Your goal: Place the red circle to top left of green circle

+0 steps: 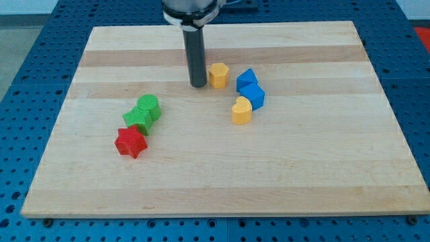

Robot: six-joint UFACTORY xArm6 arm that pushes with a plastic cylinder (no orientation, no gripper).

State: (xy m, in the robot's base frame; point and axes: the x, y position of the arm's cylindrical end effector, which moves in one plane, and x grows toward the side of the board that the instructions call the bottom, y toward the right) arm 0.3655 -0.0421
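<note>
My tip (pixel 198 85) rests on the board near the view's top centre, just left of a yellow hexagon (pixel 218 74). The green circle (pixel 149 105) lies to the lower left of the tip, well apart from it. A green star (pixel 138 119) touches the green circle at its lower left. A red star (pixel 131 142) sits right below the green star. I see no red circle in this view; the only red block that shows is the star.
A blue triangle-like block (pixel 246 78) and a blue cube (pixel 253 95) sit right of the yellow hexagon. A yellow heart (pixel 242 110) lies just below them. The wooden board (pixel 309 168) lies on a blue perforated table.
</note>
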